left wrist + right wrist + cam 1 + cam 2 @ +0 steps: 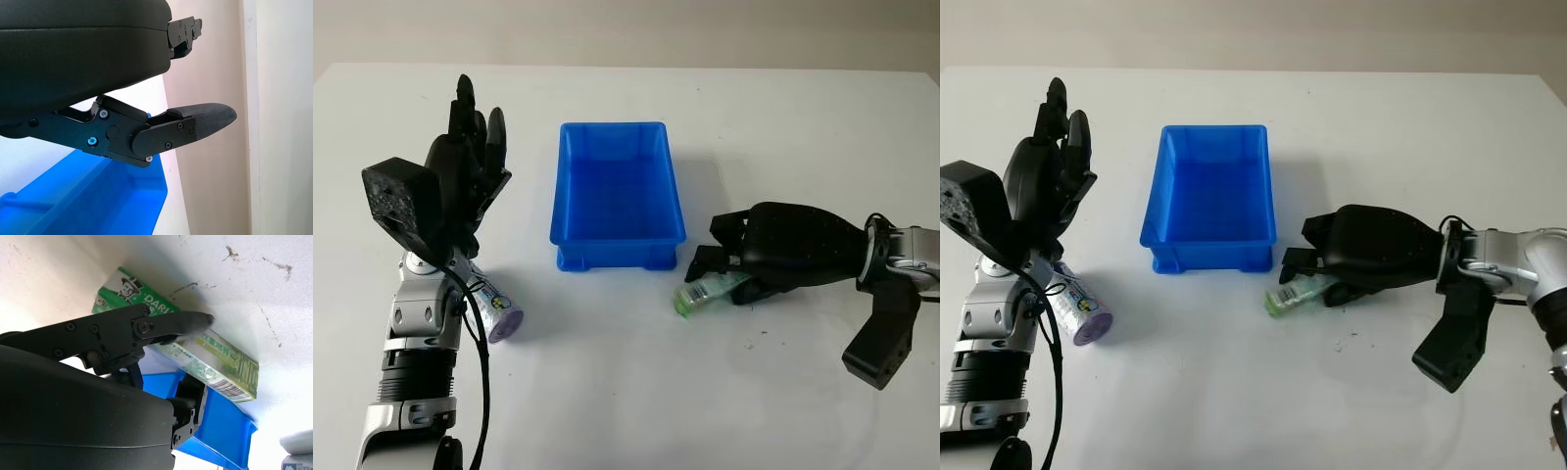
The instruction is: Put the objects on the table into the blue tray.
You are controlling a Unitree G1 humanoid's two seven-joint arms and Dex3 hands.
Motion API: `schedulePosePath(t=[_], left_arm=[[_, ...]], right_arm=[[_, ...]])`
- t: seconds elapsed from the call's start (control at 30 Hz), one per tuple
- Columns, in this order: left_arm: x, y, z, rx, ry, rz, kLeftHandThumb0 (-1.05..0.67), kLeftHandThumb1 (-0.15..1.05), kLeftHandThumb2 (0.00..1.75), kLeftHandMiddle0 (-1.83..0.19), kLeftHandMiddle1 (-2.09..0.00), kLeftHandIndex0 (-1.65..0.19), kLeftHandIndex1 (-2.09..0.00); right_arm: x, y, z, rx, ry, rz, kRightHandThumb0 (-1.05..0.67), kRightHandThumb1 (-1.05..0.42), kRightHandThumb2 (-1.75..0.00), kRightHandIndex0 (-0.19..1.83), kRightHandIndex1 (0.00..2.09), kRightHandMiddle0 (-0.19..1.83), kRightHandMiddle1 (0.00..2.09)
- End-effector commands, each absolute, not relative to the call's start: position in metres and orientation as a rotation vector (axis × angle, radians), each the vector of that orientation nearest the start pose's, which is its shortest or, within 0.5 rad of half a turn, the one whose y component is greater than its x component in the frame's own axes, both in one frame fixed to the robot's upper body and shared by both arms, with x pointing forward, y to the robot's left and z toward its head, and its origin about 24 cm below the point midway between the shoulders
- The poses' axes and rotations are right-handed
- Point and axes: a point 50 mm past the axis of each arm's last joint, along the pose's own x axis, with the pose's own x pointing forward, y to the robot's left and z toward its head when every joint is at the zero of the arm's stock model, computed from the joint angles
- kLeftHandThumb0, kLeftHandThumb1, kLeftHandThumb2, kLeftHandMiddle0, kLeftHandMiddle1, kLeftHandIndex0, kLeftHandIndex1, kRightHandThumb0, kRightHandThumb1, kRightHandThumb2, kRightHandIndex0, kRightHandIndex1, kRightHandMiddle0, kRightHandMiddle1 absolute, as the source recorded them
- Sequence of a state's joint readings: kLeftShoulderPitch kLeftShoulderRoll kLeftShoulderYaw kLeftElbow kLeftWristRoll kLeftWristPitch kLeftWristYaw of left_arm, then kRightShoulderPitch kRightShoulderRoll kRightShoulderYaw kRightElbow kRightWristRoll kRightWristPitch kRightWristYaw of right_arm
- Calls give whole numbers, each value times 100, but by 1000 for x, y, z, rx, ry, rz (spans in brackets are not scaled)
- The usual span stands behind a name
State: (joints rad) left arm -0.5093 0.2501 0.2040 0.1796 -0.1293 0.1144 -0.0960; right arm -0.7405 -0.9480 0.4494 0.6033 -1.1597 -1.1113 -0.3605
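Toothpaste box (215, 357) lies on the counter (636, 392) under the right robot hand (729, 264), fingers closing, not yet gripping; it could slip sideways; left robot hand (470, 147) open, raised.

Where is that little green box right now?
The green box lies on the white table, just right of the blue tray's front corner, under the right hand.

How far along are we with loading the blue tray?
Nothing looks done: the blue tray holds nothing. In hand: the right robot hand is down on the green toothpaste box, which lies on the table beside the tray's near right corner; whether it is gripped is unclear. Left: that box, and the purple-capped bottle lying by the raised, open left robot hand.
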Motion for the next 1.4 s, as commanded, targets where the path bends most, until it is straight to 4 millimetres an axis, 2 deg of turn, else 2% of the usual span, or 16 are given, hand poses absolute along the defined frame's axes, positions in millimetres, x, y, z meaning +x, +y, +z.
schedulePosePath(t=[0.0,0.1,0.17,0.3,0.37,0.43,0.57,0.73,0.8,0.93,1.0,1.23,1.37], left_arm=[[338,210,157,64,-253,22,-73,105,65,19,0,19,0],[339,209,157,65,-246,19,-74,105,65,19,0,19,0],[339,209,157,66,-247,20,-74,105,65,19,0,19,0],[340,210,157,77,-248,19,-73,105,64,19,0,19,0],[340,211,158,79,-251,15,-72,105,65,19,0,19,0],[339,211,158,80,-254,11,-73,105,65,19,0,19,0],[339,212,158,83,-254,11,-72,105,66,19,0,19,0],[340,211,158,89,-255,9,-73,105,66,19,0,19,0],[339,209,158,82,-254,9,-73,105,66,19,0,19,0],[339,208,157,80,-249,18,-73,105,67,19,0,19,0],[339,207,157,76,-251,21,-73,105,67,19,0,19,0],[339,205,157,58,-263,26,-72,105,67,19,0,19,0],[338,204,157,56,-269,27,-73,105,67,19,0,19,0]], right_arm=[[307,-234,140,-1833,-803,873,-57,-105,-38,115,209,79,209],[320,-244,153,-1859,-805,705,-55,-105,-35,109,209,77,209],[327,-248,162,-1887,-811,613,-54,-105,-28,106,209,75,209],[349,-259,196,-1970,-774,363,-54,-105,-25,90,209,67,209],[356,-260,209,-1999,-769,291,-54,-105,-22,91,209,68,209],[363,-260,227,-2019,-781,187,-56,-105,-21,100,209,73,209],[371,-256,248,-2001,-784,77,-57,-105,-19,102,209,78,209],[379,-238,275,-1894,-905,-89,-55,-105,-18,108,209,84,209],[381,-228,278,-1837,-939,-109,-53,-105,-20,112,209,88,209],[385,-193,273,-1729,-1074,-63,-51,-105,-19,116,209,90,209],[386,-182,271,-1704,-1103,-47,-51,-105,-20,118,209,90,209],[391,-125,252,-1554,-1137,137,-51,-105,-31,111,209,83,209],[389,-99,237,-1496,-1132,263,-51,-105,-29,109,209,76,209]])
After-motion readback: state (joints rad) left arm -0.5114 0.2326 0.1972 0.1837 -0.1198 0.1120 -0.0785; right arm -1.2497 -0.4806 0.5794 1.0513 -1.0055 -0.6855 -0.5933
